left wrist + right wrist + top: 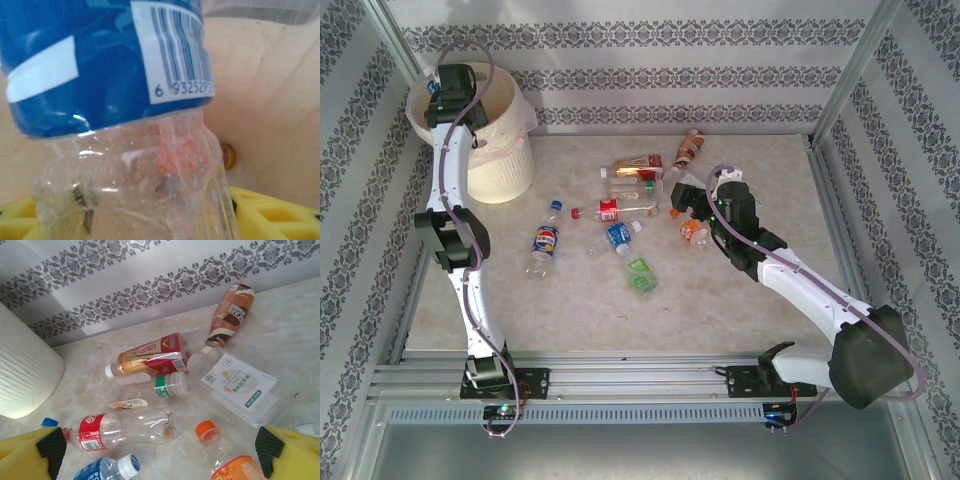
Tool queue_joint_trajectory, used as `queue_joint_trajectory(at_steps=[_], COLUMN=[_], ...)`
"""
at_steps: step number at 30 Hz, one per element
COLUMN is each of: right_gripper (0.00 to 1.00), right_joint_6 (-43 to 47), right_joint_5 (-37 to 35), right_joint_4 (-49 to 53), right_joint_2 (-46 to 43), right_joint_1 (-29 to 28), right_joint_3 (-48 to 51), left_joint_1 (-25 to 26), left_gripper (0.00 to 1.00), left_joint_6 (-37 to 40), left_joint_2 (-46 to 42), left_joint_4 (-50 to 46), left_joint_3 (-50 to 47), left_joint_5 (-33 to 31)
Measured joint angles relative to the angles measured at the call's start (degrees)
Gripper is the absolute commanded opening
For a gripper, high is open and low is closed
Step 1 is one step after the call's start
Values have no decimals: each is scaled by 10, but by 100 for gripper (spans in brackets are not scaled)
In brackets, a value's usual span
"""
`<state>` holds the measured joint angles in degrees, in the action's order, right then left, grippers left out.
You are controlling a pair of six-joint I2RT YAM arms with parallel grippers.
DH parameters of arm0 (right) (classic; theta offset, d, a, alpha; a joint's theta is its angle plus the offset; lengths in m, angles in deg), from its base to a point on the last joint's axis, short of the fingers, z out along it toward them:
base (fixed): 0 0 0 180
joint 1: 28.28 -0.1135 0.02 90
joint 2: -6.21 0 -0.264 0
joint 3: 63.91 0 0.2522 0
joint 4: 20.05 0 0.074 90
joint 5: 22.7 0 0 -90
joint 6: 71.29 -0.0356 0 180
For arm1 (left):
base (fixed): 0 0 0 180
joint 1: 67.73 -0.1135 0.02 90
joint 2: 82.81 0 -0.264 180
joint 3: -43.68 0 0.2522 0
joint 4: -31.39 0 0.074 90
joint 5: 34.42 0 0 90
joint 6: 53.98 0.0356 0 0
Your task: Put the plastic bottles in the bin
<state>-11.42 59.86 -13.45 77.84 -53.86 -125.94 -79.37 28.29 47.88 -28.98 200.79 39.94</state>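
Top view: the left gripper [447, 95] hangs over the bin [510, 165], while a whole pile of bottles [620, 215] lies mid-table [770, 170], so I'd say most of the job's left. Left wrist: its fingers [270, 210] pinch a blue-labelled bottle [90, 65] above the bin's inside. Right wrist: the right gripper [160, 460] is spread wide over an orange bottle [235, 470], with a clear flat box [240, 385] crowding it.

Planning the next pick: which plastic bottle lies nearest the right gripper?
The clear plastic bottle with orange cap and orange label, beside the right gripper; others lie farther.
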Motion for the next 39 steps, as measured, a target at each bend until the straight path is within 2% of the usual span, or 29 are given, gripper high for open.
queue_joint_trajectory(at_steps=[9,18,23,27,32,39], right_gripper=[98,98,98,98,98,98], right_joint_6=[-2,1,-3,-27,-77,-171], right_joint_5=[-7,-2,2,9,28,30], right_joint_4=[26,54,81,102,119,153], right_joint_2=[0,-7,-9,-9,9,83], right_joint_1=[14,50,93,137,205,249], right_joint_3=[0,0,0,0,-4,-43], left_joint_1=[0,0,2,3,4,14], left_gripper=[78,97,100,100,100,100], left_joint_6=[-35,-63,-80,-92,-114,-157], left_joint_2=[0,-9,-32,-61,-112,-229], left_joint_4=[-36,-49,-55,-57,-45,35], left_joint_3=[35,36,36,36,21,-132], left_joint_5=[-5,51,87,134,224,371])
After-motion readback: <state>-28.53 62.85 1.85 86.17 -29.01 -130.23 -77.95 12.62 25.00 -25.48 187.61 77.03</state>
